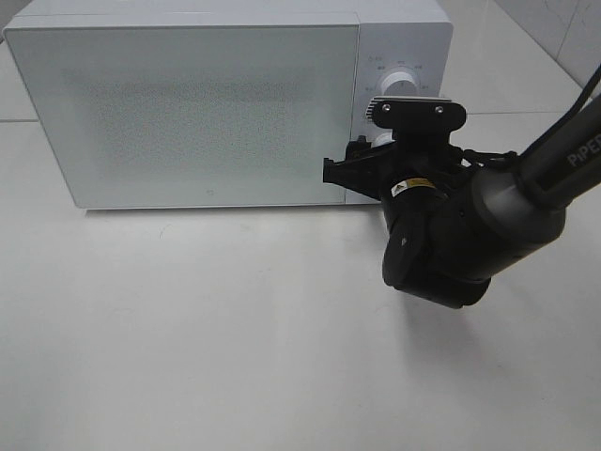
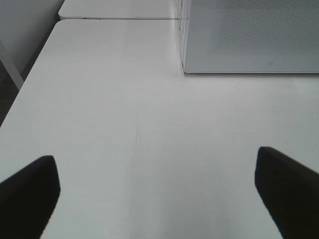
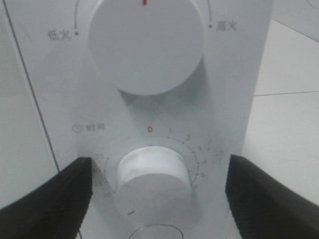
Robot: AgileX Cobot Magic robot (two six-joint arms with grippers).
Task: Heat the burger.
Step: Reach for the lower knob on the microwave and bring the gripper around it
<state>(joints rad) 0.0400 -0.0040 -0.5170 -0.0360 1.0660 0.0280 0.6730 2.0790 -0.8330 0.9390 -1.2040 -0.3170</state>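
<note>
right gripper (image 3: pixel 160 167) spread astride timer knob (image 3: pixel 152 175) | left gripper (image 2: pixel 155 159) spread | white table (image 2: pixel 124 124)

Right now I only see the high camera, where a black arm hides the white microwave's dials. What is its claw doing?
Observer: The right gripper stands open astride the lower round white timer knob, fingers clear on both sides.
Operator: And the dial above?
Observer: The larger round white knob has its red mark midway between its low and high heat labels.
Operator: Is there a second arm?
Observer: Yes; the left gripper hangs open over the white table, facing the microwave and its front corner.
</note>
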